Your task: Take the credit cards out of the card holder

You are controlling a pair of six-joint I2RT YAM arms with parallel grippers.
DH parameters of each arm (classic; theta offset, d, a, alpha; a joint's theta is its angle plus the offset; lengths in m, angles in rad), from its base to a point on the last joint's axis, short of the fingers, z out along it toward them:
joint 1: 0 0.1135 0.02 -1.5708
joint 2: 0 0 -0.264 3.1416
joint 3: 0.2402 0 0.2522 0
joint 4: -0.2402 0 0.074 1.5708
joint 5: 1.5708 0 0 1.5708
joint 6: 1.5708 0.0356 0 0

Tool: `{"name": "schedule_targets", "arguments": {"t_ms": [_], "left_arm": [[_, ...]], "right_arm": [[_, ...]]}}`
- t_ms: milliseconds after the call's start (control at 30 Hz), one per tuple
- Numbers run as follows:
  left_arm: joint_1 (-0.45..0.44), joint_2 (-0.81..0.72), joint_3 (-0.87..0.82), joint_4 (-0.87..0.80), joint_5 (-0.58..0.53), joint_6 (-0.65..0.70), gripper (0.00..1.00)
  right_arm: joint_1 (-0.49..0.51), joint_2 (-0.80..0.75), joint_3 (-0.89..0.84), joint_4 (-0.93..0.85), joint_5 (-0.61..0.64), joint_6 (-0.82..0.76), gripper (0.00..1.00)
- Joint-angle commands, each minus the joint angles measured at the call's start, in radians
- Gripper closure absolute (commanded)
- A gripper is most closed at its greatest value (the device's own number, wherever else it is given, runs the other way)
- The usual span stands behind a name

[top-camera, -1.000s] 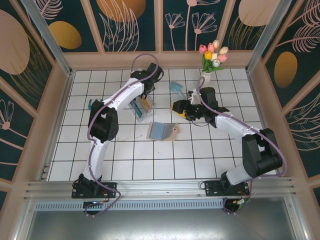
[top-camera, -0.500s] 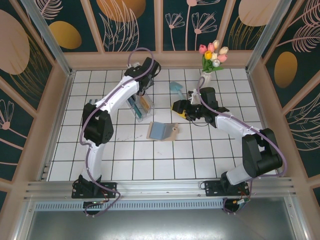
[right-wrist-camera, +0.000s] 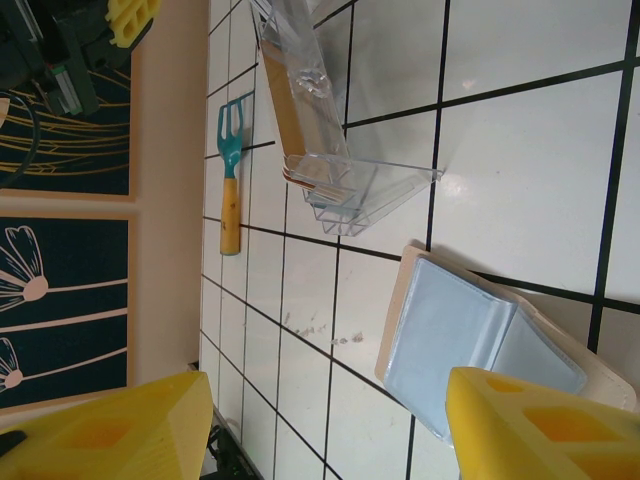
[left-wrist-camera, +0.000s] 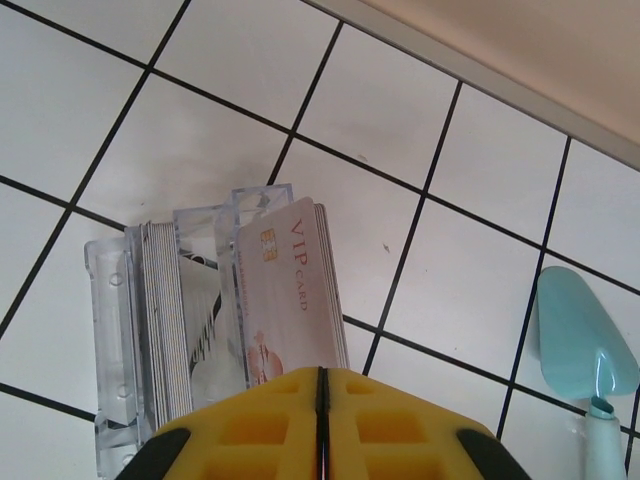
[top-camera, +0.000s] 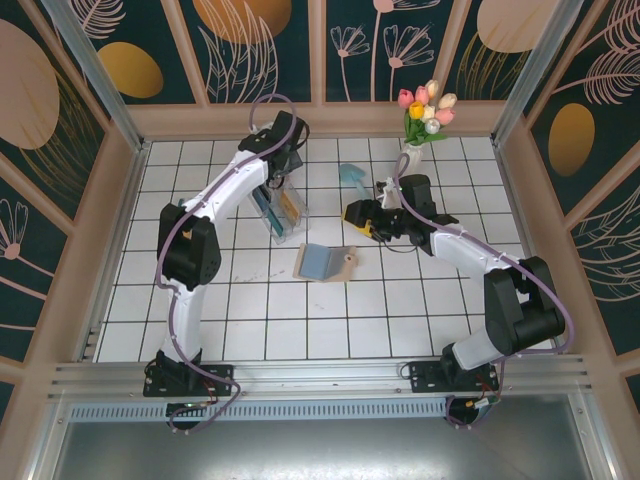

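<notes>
The card holder (top-camera: 325, 262) lies open on the tiles, tan outside and blue-grey inside (right-wrist-camera: 450, 335), with no card showing in its pockets. Behind it to the left stands a clear rack (top-camera: 280, 212) with several cards upright in it, among them a pale pink VIP card (left-wrist-camera: 285, 290) and a white card with black markings (left-wrist-camera: 205, 335). My left gripper (left-wrist-camera: 322, 385) hangs just above the rack (left-wrist-camera: 120, 330), its yellow jaws pressed together with nothing seen between them. To the right of the holder and above the tiles, my right gripper (right-wrist-camera: 330, 400) is open and empty.
A light blue trowel (left-wrist-camera: 580, 335) lies right of the rack, toward the back wall. A small rake (right-wrist-camera: 230, 190) with a teal head and wooden handle lies left of the rack. A vase of tulips (top-camera: 422, 120) stands at the back right.
My left arm has drawn back and up from the rack toward the back wall, and its jaws have closed. The right arm, card holder and rack have not moved.
</notes>
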State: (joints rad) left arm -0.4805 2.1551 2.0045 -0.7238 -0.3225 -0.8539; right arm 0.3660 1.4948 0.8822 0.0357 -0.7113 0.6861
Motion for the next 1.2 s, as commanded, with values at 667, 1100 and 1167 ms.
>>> {"name": "schedule_targets", "arguments": {"t_ms": [667,1100,1167], "left_arm": [[0.006,0.069,0.013,0.009,0.028,0.047,0.89],[0.006,0.045,0.019,-0.004,0.017,0.038,0.88],[0.006,0.028,0.047,-0.007,0.021,0.048,0.84]], "right_arm": [[-0.007,0.004,0.023,-0.008,-0.013,-0.005,0.35],[-0.006,-0.004,0.024,-0.013,-0.006,-0.006,0.35],[-0.006,-0.003,0.027,-0.023,0.003,-0.01,0.35]]}}
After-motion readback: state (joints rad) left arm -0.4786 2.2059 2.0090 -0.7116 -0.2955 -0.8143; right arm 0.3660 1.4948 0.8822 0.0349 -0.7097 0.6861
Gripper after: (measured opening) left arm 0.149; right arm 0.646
